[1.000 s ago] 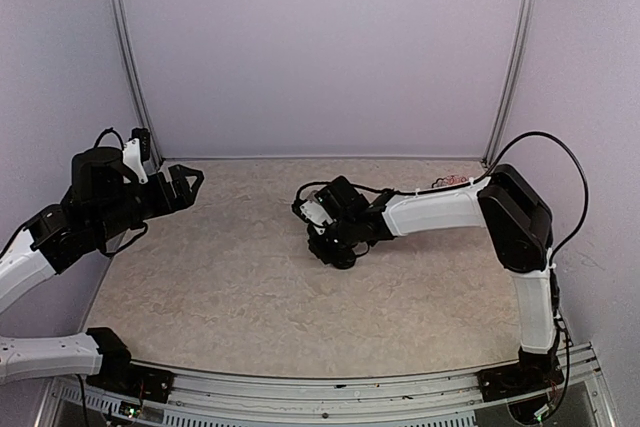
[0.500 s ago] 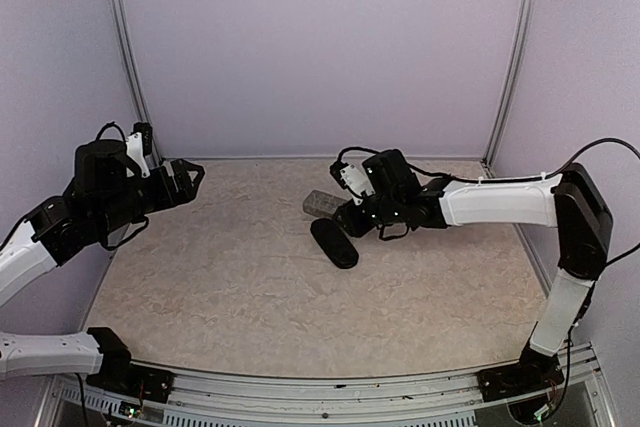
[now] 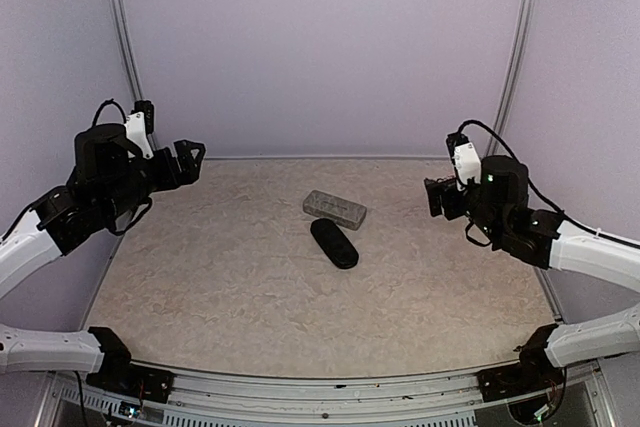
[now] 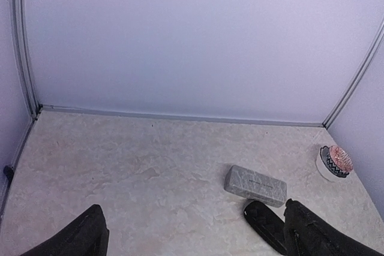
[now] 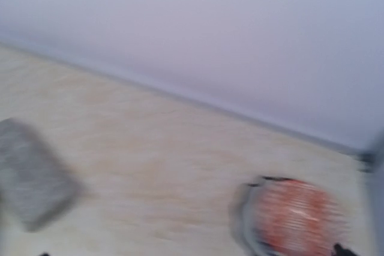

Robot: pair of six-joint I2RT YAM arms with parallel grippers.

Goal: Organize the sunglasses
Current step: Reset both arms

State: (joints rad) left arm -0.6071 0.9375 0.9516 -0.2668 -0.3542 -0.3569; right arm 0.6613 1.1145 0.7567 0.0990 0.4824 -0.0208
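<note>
Top camera looks down from behind; both wrist cameras share the grey case (image 4: 255, 185).

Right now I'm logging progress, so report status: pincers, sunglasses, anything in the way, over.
Left pincer open, empty. Right pincer open, empty. No sunglasses visible; grey case and black case shut. Nothing blocking the cases.

We see a beige table (image 3: 230, 277) with faint marbled veining and pale lilac walls (image 3: 320, 47). Rectangular case (image 3: 335, 209): grey, mottled. Oval case (image 3: 334, 243): plain black. Round item (image 4: 335, 161) at the right edge: white rim, dark zigzag band, ribbed pinkish-red top. Left arm (image 3: 18, 252) and right arm (image 3: 590, 250): white, black joints. Left gripper (image 3: 188, 165) and right gripper (image 3: 437, 197): black.
</note>
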